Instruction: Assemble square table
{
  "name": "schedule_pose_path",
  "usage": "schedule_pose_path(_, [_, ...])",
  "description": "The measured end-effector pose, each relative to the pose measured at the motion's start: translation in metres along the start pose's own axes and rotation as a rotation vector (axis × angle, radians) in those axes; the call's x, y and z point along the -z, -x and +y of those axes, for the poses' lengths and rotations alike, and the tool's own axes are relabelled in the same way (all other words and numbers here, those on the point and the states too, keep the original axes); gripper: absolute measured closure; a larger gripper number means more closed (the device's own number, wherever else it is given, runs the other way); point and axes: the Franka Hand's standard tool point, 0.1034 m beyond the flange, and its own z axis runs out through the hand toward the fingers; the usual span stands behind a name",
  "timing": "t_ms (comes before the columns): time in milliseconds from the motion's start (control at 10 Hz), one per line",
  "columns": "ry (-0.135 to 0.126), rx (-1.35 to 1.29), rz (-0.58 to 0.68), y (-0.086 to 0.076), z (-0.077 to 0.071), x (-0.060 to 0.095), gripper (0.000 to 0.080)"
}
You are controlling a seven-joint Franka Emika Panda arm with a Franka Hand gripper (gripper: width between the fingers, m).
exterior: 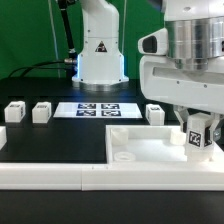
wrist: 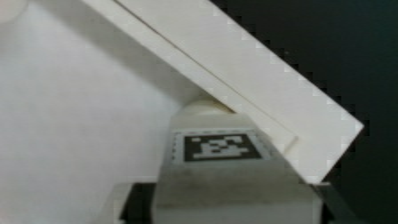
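Black tabletop [exterior: 60,140], one slab [exterior: 150,142], four legs [exterior: 42,112]

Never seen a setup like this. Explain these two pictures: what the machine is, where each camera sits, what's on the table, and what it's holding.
The machine is a single robot arm; its white base stands at the back. One picture comes from a camera off the arm, the other from a camera on its wrist. On the black table lie a square white tabletop, three loose legs, a flat marker board and a long white rail. The gripper appears closed on a fourth leg, its tag showing, by the tabletop's rim.
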Motion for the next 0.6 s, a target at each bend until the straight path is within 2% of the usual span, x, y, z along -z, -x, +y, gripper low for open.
schedule_pose_path(100, [-0.003,-0.100,-0.003,0.0007,-0.0004,-0.0001,0.0511])
schedule_pose_path(200, [-0.004,-0.309,0.000,0.0017,-0.0011,-0.0001,0.0511])
schedule_pose_path(300, [-0.004,-0.360,0.000,0.0021,-0.0013,-0.0003,0.0511])
schedule_pose_path(600, [-0.036,-0.728,-0.026,-0.0002,-0.0025,0.0002,0.0509])
